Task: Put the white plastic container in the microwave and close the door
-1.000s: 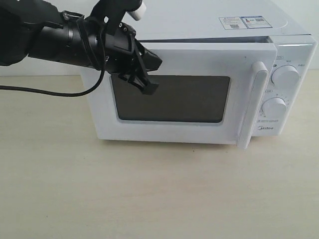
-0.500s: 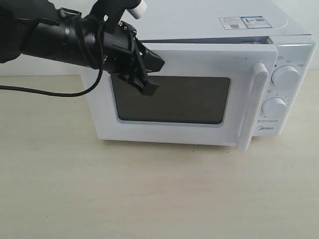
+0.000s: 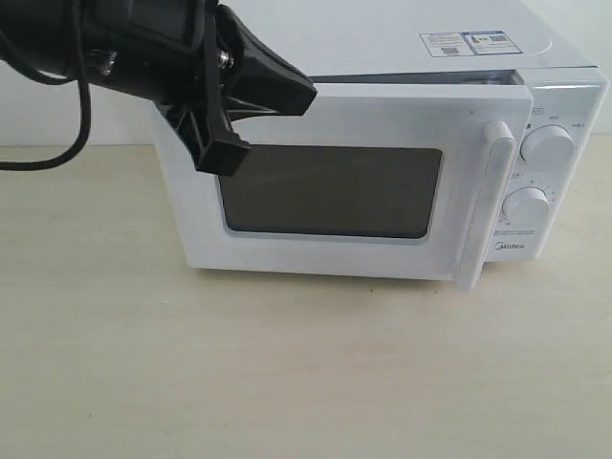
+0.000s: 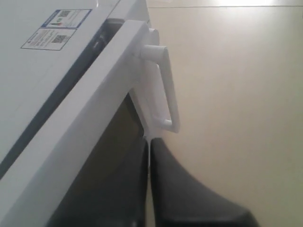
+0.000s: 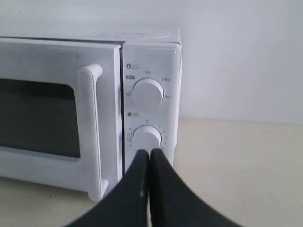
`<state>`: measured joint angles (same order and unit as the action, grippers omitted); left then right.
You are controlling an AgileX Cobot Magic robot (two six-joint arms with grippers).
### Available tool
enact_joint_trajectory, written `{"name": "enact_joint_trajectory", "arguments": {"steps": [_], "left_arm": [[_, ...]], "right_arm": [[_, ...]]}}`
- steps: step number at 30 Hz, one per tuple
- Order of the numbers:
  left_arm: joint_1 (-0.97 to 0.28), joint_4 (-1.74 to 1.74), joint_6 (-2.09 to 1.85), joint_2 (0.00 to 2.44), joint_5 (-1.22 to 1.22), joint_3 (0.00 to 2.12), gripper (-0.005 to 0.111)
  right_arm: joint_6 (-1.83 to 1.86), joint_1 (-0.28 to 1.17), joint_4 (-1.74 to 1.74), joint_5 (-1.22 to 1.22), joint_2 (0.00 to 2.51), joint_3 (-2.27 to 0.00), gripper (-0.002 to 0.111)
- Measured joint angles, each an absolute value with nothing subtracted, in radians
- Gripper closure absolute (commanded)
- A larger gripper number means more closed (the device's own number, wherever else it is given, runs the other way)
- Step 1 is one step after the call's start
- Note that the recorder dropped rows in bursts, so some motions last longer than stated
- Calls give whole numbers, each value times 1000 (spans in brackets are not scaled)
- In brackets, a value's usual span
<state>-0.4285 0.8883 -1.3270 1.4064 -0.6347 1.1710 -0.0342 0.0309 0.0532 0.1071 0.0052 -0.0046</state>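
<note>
Your left fingers (image 4: pixel 189 198) are pressed together with nothing between them, up by the hinge side of the door (image 3: pixel 382 115). The door stands a crack ajar, with a dark gap along its top edge. The white container is nowhere in sight; it may sit behind the dark window, but you cannot confirm that. Push this close to the hinge and you get little leverage, so the latch may not catch, or the whole microwave (image 3: pixel 363 38) may skid on the bench (image 3: pixel 287 373). If the container sticks out, the door will bounce back. Your right fingers (image 5: pixel 165 198), also closed and empty, hang in front of the knobs (image 5: pixel 147 93)
</note>
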Motion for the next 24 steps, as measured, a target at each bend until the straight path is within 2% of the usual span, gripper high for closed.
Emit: {"name": "enact_joint_trajectory", "arguments": {"steps": [11,18,24], "left_arm": [[-428,751,-1114,1304,-691,1164,103],[-428,744,-1063,1217,-665,1091,103],[-428,782,-1044,1158,-625,1045,103]], "right_arm": [[-97,31,53,-173,5,1,108],[-412,31,53,-505,3,-2,108],[-708,31,321,-393,9,-195,108]]}}
